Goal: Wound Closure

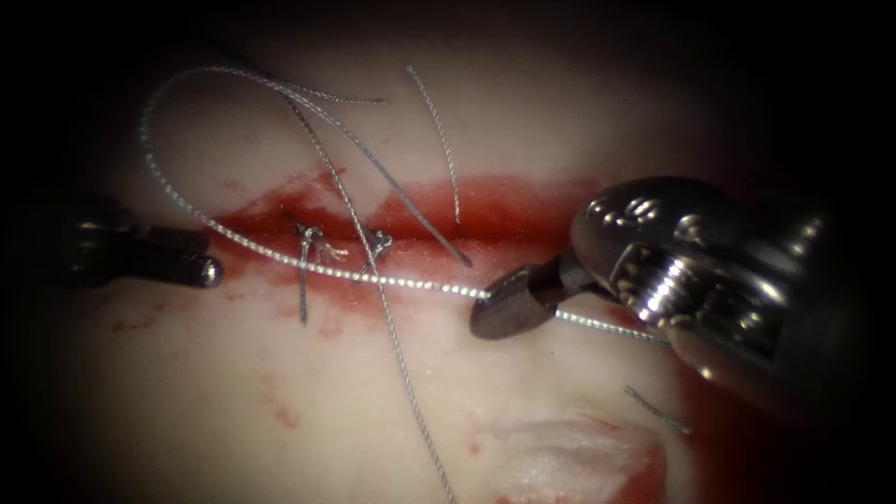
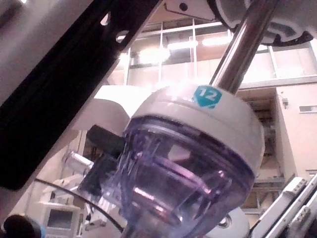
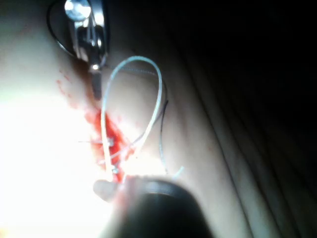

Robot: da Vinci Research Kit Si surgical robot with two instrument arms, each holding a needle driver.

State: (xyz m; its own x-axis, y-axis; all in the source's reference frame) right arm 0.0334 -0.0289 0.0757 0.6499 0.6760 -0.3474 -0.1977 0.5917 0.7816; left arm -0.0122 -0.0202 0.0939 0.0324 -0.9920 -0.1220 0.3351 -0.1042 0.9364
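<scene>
The right tool's fingers point(image 1: 509, 303) are closed on the thread point(image 1: 373, 277) just below the cut point(image 1: 420, 219). The left tool's fingers point(image 1: 207, 272) look slightly open, holding nothing, at the cut's left end.

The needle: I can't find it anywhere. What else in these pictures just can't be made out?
- Needle: I cannot pick it out among the thread strands on the tissue.
- Left gripper: endoscope view, dark at the edge; just how far open cannot be told.
- Right gripper: endoscope view, the thread runs to its tip; the grip itself is hidden by its metal.
- Knots at the cut: too small to read.
</scene>
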